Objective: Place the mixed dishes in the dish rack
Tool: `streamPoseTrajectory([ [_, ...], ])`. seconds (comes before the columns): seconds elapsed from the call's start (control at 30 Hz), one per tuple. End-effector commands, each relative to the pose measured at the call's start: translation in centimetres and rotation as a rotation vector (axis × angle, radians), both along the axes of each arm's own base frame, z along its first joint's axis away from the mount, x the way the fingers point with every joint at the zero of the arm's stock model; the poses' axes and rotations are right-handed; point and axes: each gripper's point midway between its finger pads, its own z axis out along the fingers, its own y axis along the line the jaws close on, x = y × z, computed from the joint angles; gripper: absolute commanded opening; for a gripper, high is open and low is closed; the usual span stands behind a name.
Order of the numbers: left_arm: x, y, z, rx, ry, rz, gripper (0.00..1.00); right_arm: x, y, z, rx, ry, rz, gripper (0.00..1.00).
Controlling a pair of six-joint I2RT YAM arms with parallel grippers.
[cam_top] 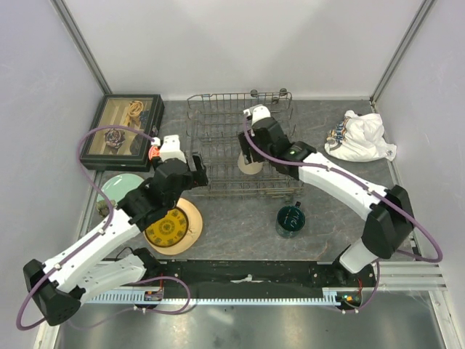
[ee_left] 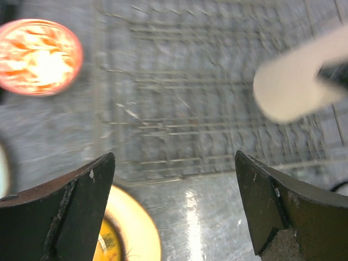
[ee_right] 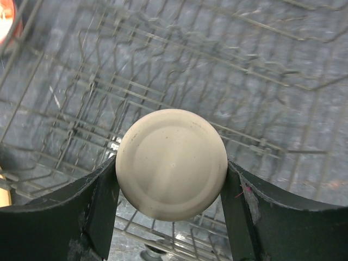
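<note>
The right gripper (ee_right: 169, 168) is clamped across the round beige cup (cam_top: 249, 164). Its base faces the wrist and its mouth seems to point down at the grey wire dish rack (cam_top: 232, 95) just below. The left gripper (ee_left: 175, 157) hangs spread and empty.

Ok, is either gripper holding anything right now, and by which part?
The right gripper holds the beige cup by its side wall, one finger on each side, base toward the wrist camera, over the dish rack. The left gripper is open and empty.
</note>
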Motion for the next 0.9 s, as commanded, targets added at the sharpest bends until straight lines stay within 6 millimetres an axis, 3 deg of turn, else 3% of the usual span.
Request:
streamPoseTrajectory([
  [0.0, -0.7, 5.2, 2.5, 0.033, -0.021, 0.250, 0.99, 1.0, 2.4, 1.1, -0.019, -0.055, 0.026, 0.00],
  [0.27, -2.8, 9.2, 4.8, 0.012, -0.064, 0.380, 0.99, -0.3, 7.3, 0.4, -0.028, -0.057, 0.112, 0.00],
  [0.43, -3.8, 10.7, 5.1, 0.011, -0.068, 0.423, 0.99, -1.5, 10.6, 0.2, -0.022, -0.065, 0.172, 0.00],
  [0.87, -5.7, 13.6, 6.1, -0.004, -0.108, 0.497, 0.99, -2.3, 15.0, -2.8, -0.100, -0.061, 0.243, 0.00],
])
